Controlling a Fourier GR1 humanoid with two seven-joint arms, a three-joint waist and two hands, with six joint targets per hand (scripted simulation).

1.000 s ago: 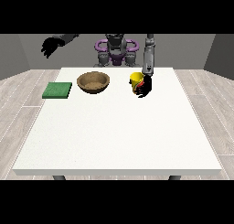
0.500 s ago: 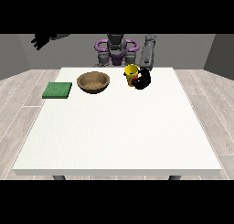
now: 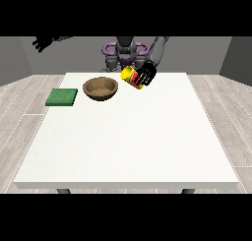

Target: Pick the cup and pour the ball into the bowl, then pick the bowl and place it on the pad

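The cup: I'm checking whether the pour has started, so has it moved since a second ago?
Yes. The cup, held in the hand at the view's right, has risen and shifted toward the bowl, now tilted.

Bench point(image 3: 128, 146): white, matt, faintly speckled top. Bowl point(image 3: 101, 88): brown, wood-like, dull, with a rough, grainy inside. Pad point(image 3: 62, 97): green, matt, slightly coarse like felt or sponge. Cup point(image 3: 130, 76): yellow with a red part, smooth, plastic-like, light sheen. Robot hand at the view's right point(image 3: 146, 76): black, smooth, plastic-looking. Robot hand at the view's left point(image 3: 43, 42): same black finish. Floor point(image 3: 19, 112): pale grey planks, wood-grained, matt.
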